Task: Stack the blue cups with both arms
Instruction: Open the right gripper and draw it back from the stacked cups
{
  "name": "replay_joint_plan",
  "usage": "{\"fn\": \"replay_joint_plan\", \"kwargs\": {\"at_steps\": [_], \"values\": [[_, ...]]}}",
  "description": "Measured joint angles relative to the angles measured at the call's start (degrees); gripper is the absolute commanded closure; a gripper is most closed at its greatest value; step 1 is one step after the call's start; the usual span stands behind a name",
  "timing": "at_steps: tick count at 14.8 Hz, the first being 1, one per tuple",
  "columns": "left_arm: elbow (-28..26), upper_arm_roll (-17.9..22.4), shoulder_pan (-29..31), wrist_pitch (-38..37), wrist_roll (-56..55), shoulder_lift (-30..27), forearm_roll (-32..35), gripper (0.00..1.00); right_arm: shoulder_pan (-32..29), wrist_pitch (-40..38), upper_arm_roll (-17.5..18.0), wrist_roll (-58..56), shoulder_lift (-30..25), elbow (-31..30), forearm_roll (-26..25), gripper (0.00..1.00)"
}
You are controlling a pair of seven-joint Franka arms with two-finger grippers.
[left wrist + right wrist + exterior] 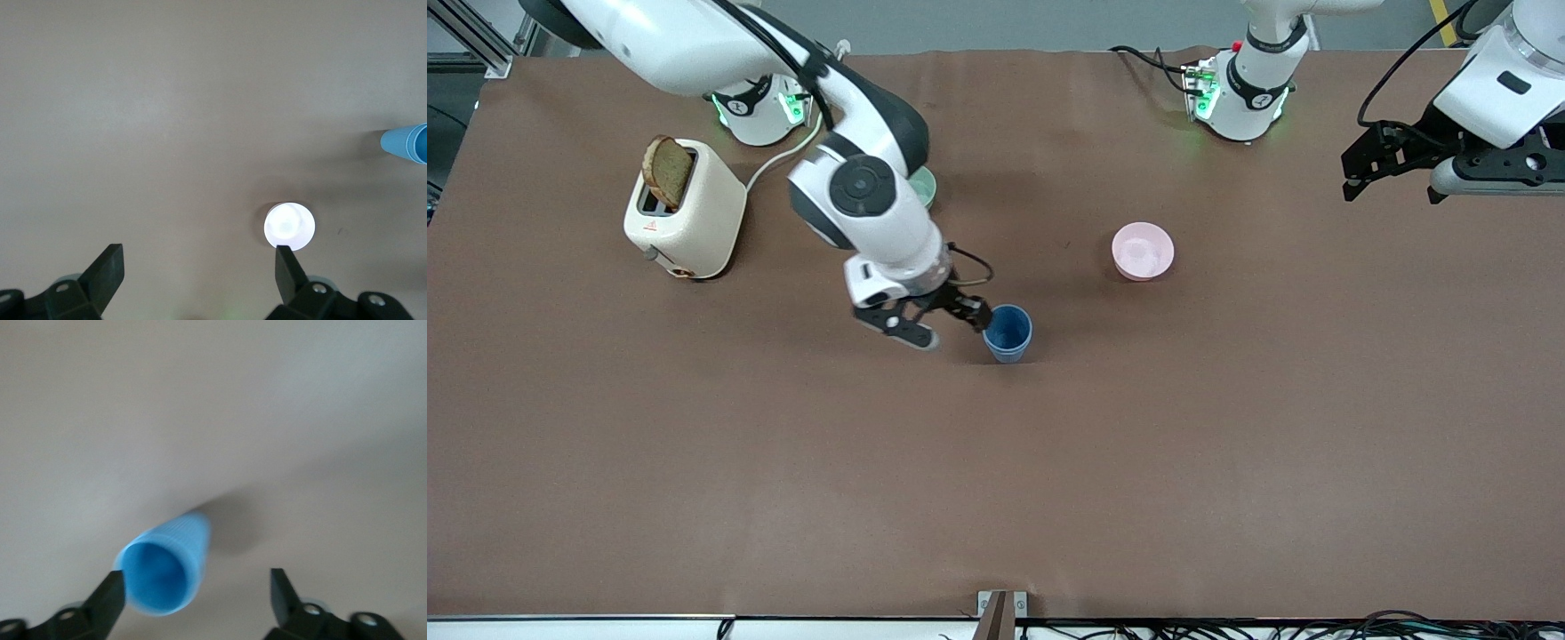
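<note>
Blue plastic shows at one spot only: a single tumbler (1008, 333) stands upright near the middle of the brown table (1227, 462), nearer the front camera than the pink bowl (1143, 251). Whether it is one cup or two nested cannot be told from these views; no second blue cup stands anywhere else on the table. In the right wrist view its ribbed wall and open mouth (163, 570) sit close to one finger of the right gripper (197, 597), whose fingers are spread wide with nothing between them.

From the front, the right gripper (935, 322) appears just beside the cup but well above the table, on the side toward the right arm's end of the table. The left gripper (1392, 182) waits high over the left arm's end, fingers likewise apart and empty; its wrist camera looks down on the pink bowl (289, 225).

A pale green bowl (923, 185) peeks out from under the right arm, and a cream toaster (685, 209) with a slice of bread (668, 171) stands toward the right arm's end.

My reading: the stack may already be made, with the right gripper clear of it.
</note>
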Motion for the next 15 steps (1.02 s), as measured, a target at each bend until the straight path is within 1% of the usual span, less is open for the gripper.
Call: {"fn": "replay_joint_plan", "kwargs": {"at_steps": [3, 5, 8, 10, 12, 13, 15], "values": [[-0.01, 0.00, -0.01, -0.06, 0.00, 0.00, 0.00, 0.00, -1.61, -9.32, -6.43, -12.32, -11.51, 0.16, 1.35, 0.00], [-0.01, 0.01, -0.01, -0.09, 0.00, 0.00, 0.00, 0.00, -2.32, -14.42, -11.40, -21.57, -17.98, 0.02, 4.79, 0.00], [-0.01, 0.04, -0.01, -0.54, 0.00, 0.00, 0.00, 0.00, -2.63, -21.29, -21.74, -38.14, -25.48, -0.29, 11.61, 0.00], [-0.02, 0.06, -0.02, -0.64, 0.00, 0.00, 0.00, 0.00, -2.85, -24.20, -29.17, -47.74, -29.30, -0.39, 15.65, 0.00], [0.01, 0.08, -0.02, -0.79, 0.00, -0.01, 0.00, 0.00, -2.98, -27.54, -35.36, -55.27, -32.16, -0.57, 17.68, 0.00], [0.09, 0.08, -0.02, -0.79, 0.00, -0.02, 0.00, 0.00, -3.00, -29.26, -37.62, -57.93, -32.98, -0.64, 17.94, 0.00], [0.43, 0.09, -0.01, -0.79, 0.00, -0.06, 0.00, 0.00, -2.99, -30.24, -41.16, -62.46, -33.51, -0.34, 18.04, 0.00]]}}
